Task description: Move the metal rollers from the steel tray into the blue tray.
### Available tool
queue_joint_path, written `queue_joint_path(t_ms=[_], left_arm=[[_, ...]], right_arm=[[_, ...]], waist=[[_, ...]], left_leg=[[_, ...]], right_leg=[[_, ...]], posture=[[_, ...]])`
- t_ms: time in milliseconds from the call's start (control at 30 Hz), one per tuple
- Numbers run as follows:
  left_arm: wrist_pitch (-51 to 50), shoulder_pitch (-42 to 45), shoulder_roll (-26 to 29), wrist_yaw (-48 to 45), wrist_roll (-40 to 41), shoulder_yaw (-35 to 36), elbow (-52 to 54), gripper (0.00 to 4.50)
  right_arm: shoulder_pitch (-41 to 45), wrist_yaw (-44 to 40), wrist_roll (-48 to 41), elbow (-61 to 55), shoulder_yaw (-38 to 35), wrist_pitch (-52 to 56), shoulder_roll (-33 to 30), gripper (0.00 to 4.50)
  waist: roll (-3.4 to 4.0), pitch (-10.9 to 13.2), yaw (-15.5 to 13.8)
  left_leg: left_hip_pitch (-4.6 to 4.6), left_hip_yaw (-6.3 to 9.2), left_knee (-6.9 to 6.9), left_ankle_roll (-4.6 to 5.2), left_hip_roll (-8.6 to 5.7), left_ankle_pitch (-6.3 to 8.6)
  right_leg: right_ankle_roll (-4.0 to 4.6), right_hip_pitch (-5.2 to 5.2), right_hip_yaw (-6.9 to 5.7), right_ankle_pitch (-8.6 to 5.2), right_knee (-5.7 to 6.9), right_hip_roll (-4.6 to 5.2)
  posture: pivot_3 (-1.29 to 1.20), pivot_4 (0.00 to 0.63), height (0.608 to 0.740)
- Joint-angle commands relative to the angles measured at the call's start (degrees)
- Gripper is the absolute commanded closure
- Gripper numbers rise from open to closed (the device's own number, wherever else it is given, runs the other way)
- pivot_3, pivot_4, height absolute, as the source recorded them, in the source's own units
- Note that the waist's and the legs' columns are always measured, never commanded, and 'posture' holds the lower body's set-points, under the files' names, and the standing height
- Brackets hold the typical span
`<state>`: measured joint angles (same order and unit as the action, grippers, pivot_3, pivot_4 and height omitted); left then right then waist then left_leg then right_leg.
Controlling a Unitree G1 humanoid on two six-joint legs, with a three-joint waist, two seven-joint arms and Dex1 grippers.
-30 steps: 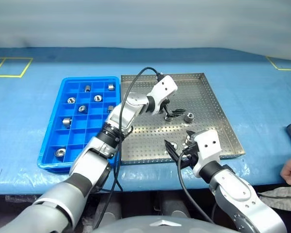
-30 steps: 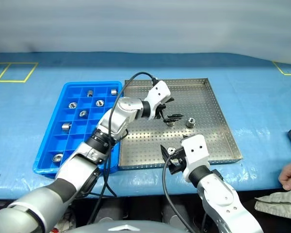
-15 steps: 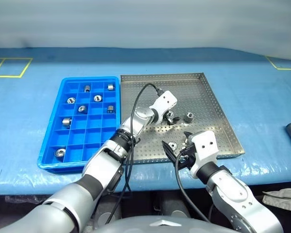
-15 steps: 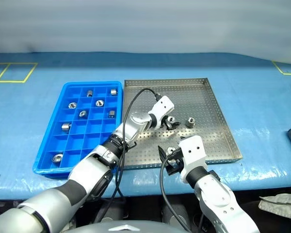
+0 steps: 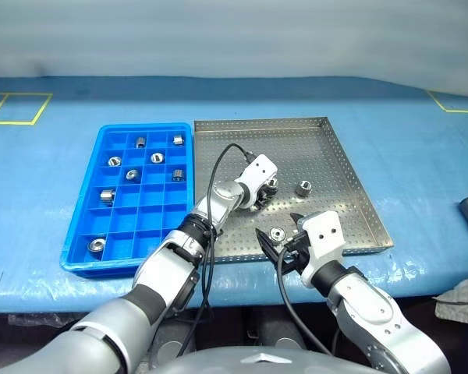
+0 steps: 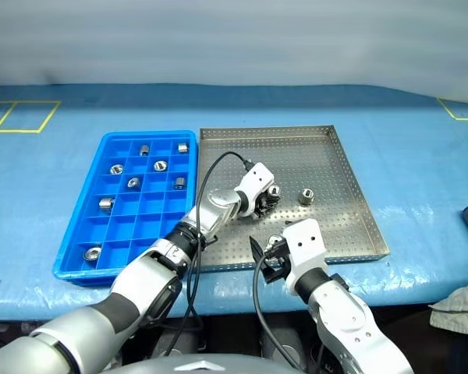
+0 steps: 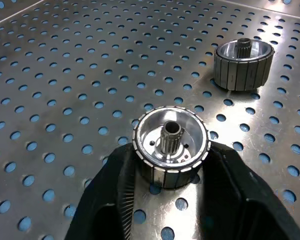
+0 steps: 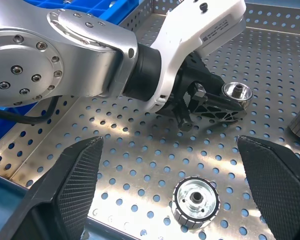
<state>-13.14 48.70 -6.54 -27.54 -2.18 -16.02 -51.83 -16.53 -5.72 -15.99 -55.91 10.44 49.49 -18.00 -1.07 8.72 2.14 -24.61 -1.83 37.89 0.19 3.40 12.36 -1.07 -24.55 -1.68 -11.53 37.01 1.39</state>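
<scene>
My right fingers (image 8: pixel 170 190) are spread wide just above the near edge of the steel tray (image 5: pixel 351 167), same as a second ago. One roller (image 5: pixel 278 233) lies right in front of them. A second ago my left fingers (image 7: pixel 165 165) were up in the air and spread. Now they have come down and pinch a roller (image 7: pixel 171 145) that sits on the tray floor. Another roller (image 5: pixel 303 187) sits just beside it, not touching. That makes three rollers in the steel tray. The blue tray (image 5: pixel 84 261) lies to the left on the tabletop (image 5: pixel 405 117). I count eight rollers in its little boxes.
</scene>
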Motion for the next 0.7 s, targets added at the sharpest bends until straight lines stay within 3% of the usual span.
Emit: queue_joint_path(t_ms=[33, 267, 433, 600, 700], left_arm=[[-0.45, -1.45, 0.63, -0.89, 1.6, 2.28, 7.47, 2.85], [-10.03, -6.53, 6.38, -2.26, 8.31, 9.07, 33.74, 2.85], [-19.69, -11.51, 13.93, -3.35, 12.8, 13.0, 52.84, 2.85], [-29.14, -18.27, 22.86, -2.23, 13.86, 15.57, 66.45, 2.85], [-32.74, -22.46, 24.75, -0.25, 15.2, 18.98, 72.77, 2.85]], right_arm=[[0.4, -0.68, -0.13, -0.38, -0.57, -0.34, -0.31, 0.0], [2.66, -2.22, -0.67, 1.25, -0.15, -0.45, -0.55, 0.0], [5.02, -3.93, -0.98, 2.37, 0.0, -0.5, -1.05, 0.0], [7.18, -5.9, -1.47, 4.01, 0.1, -0.81, -1.4, 0.0], [8.98, -6.93, -1.8, 5.53, 0.81, -1.0, -1.19, 0.0]], waist=[[0.0, 0.0, 0.01], [0.01, 0.0, -0.44], [0.04, -0.02, -0.9], [0.03, -0.02, -1.83], [0.01, 0.0, -2.72]], left_leg=[[0.0, 0.0, -0.01, 0.0, 0.01, 0.0], [0.02, 0.0, 0.01, 0.01, 0.04, -0.02], [0.04, 0.0, -0.02, 0.02, 0.04, -0.02], [0.1, 0.02, 0.01, 0.01, 0.04, -0.04], [0.09, 0.04, 0.05, 0.03, 0.03, -0.05]], right_leg=[[0.0, -0.01, 0.0, 0.0, 0.0, 0.0], [0.0, -0.02, 0.02, 0.01, 0.07, -0.01], [-0.04, -0.01, 0.07, 0.04, 0.07, -0.03], [-0.01, 0.02, 0.05, 0.02, 0.14, -0.03], [-0.01, 0.02, 0.05, 0.02, 0.14, 0.0]], posture=[[-0.08, 0.15, 0.74], [-0.01, 0.15, 0.74], [0.04, 0.15, 0.74], [0.1, 0.15, 0.74], [0.12, 0.15, 0.74]])
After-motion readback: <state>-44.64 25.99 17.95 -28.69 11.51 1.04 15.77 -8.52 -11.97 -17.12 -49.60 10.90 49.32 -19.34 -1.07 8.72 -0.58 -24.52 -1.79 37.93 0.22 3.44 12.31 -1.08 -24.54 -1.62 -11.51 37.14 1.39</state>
